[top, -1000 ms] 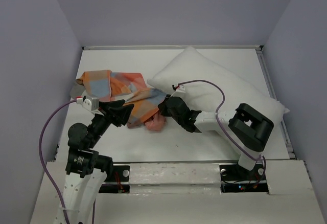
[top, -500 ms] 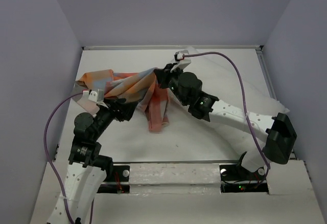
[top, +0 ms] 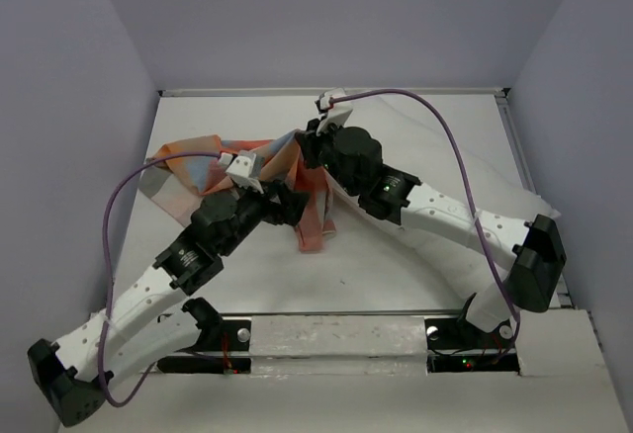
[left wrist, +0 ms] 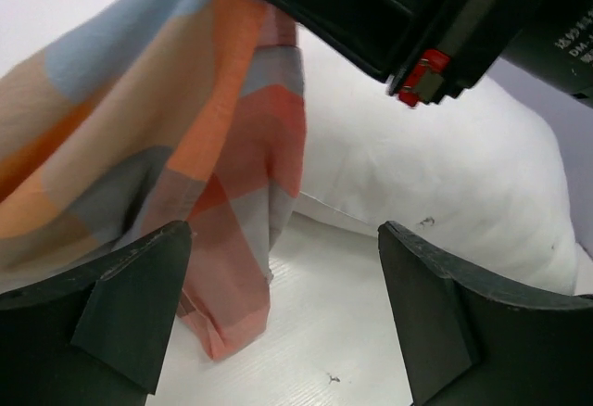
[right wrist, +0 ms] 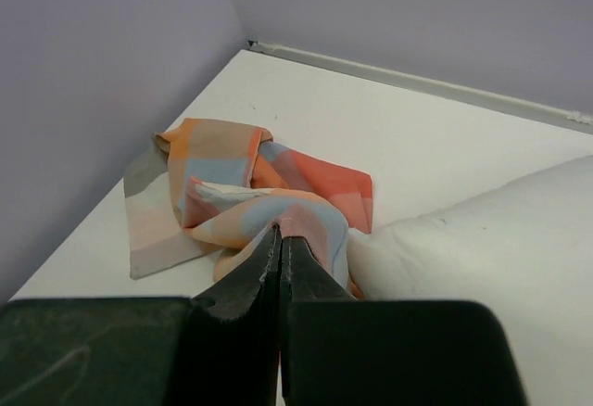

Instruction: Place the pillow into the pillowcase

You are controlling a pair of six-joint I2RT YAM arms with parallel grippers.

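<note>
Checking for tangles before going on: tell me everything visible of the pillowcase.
The pillowcase is thin, soft cloth in large orange, light blue and grey-brown checks. It is crumpled, not spread: one part lies rumpled on the left of the table, another is pinched and lifted by the shut right hand, with a folded strip hanging down to the table beside the pillow. The open left hand faces that strip without gripping it.

White table (right wrist: pixel 398 137) beneath the right gripper (right wrist: pixel 280 236); plain lilac walls (right wrist: pixel 417 17) rise beyond it and to its left.
</note>
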